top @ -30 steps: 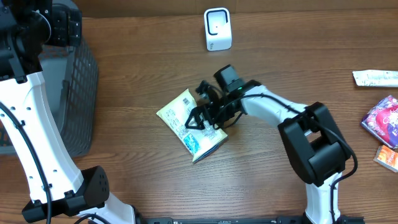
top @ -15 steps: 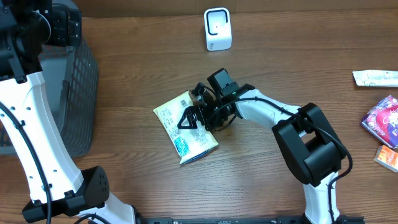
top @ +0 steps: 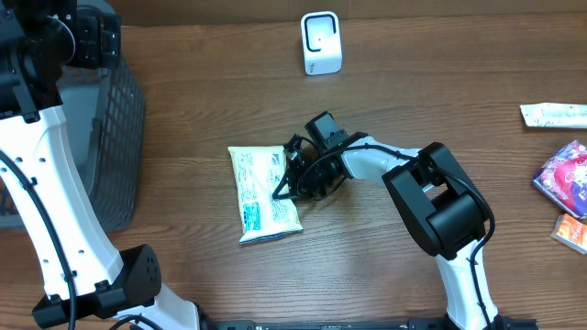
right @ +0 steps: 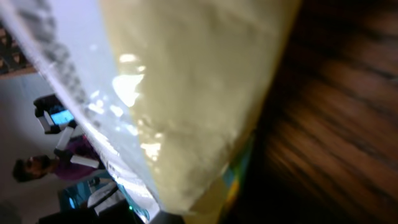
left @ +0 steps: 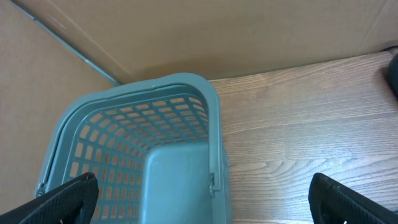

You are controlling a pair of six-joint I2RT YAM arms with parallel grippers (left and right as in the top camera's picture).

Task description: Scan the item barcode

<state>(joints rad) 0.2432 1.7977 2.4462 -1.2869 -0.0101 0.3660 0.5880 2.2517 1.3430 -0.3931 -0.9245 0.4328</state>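
A pale yellow snack packet [top: 261, 192] with blue print lies flat on the wooden table, its long side running front to back. My right gripper [top: 292, 179] is low at the packet's right edge and shut on that edge. In the right wrist view the packet [right: 186, 93] fills about half the frame, blurred and very close, and the fingers themselves are hidden. The white barcode scanner [top: 321, 43] stands upright at the back of the table. My left gripper [left: 211, 202] hangs open and empty over the basket [left: 124, 124], far from the packet.
A grey-green mesh basket [top: 119, 137] stands at the left edge. At the right edge lie a white wrapper [top: 555, 115], a purple packet [top: 564, 179] and an orange item [top: 570, 231]. A cardboard wall runs along the back.
The packet slid left and turned from a diagonal lie to a front-to-back one. My right gripper followed it left and closed on its right edge. The left arm has not moved.
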